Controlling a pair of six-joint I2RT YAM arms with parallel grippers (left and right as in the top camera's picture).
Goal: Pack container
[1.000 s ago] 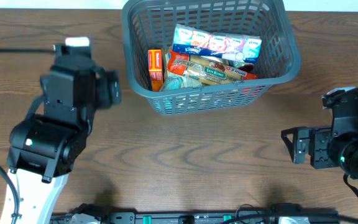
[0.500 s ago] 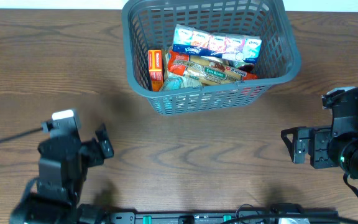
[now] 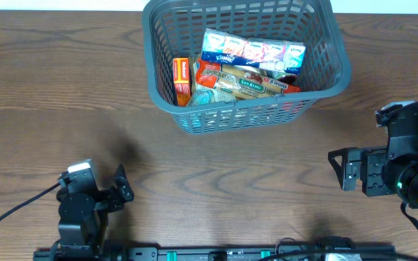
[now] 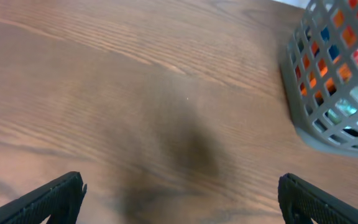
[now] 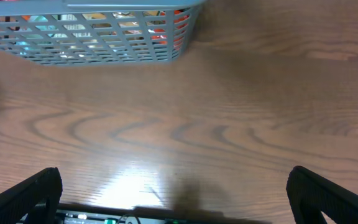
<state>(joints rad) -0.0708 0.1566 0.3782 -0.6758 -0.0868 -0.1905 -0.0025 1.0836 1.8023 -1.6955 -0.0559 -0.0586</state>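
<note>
The container (image 3: pixel 167 109) is a grey lattice basket at the table's far middle. It holds a Kleenex multipack (image 3: pixel 252 51), a San Remo pasta packet (image 3: pixel 249 83) and an orange box (image 3: pixel 181 78). It also shows in the left wrist view (image 4: pixel 303 118) and the right wrist view (image 5: pixel 92 53). My left gripper (image 3: pixel 120 185) is open and empty, low at the front left near the table's edge. My right gripper (image 3: pixel 337 170) is open and empty at the front right, pointing left. Both are well apart from the basket.
The wooden table (image 3: pixel 216 167) lies bare between the two arms. A black rail (image 3: pixel 216 254) with cables runs along the front edge. A cable (image 3: pixel 13 214) trails from the left arm.
My left arm has drawn back from beside the basket's left side down to the front left edge of the table. The right arm and the basket have not moved.
</note>
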